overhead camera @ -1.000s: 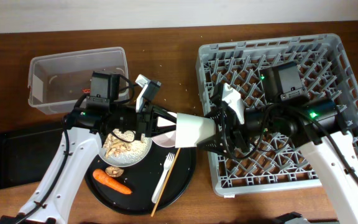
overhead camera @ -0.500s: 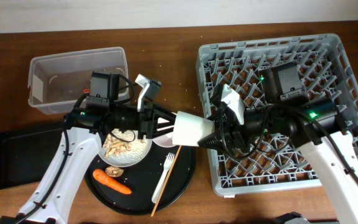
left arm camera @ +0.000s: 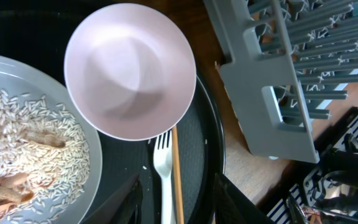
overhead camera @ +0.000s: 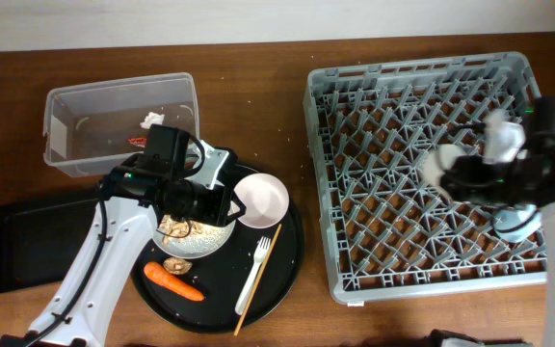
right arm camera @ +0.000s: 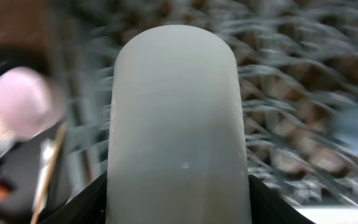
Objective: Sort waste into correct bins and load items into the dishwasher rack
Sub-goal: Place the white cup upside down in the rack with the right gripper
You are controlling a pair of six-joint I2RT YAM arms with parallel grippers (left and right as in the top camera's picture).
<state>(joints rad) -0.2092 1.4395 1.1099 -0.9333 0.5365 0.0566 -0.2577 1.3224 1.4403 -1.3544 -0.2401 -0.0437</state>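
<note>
My right gripper [overhead camera: 454, 173] is shut on the small white cup [right arm camera: 176, 124] and holds it above the right half of the grey dishwasher rack [overhead camera: 374, 116]; that view is blurred. My left gripper [overhead camera: 225, 200] is open and empty, low over the round black tray, between the white plate [overhead camera: 193, 237] of rice and the white bowl [overhead camera: 262, 199]. In the left wrist view my gripper [left arm camera: 179, 205] straddles the white fork [left arm camera: 163, 174] and a chopstick [left arm camera: 177, 180] below the bowl [left arm camera: 130, 70]. The carrot [overhead camera: 173, 280] and brown lump [overhead camera: 175, 264] lie on the tray.
The clear tub [overhead camera: 66, 106] at the back left holds a red wrapper [overhead camera: 138, 142] and a white paper wad [overhead camera: 151, 120]. The shallow black rectangular tray [overhead camera: 27, 236] lies at the left. A light blue cup [overhead camera: 515, 226] sits in the rack under my right arm.
My right arm has swung right with the white cup, from the tray's edge to over the rack. My left gripper has drawn back left, towards the plate.
</note>
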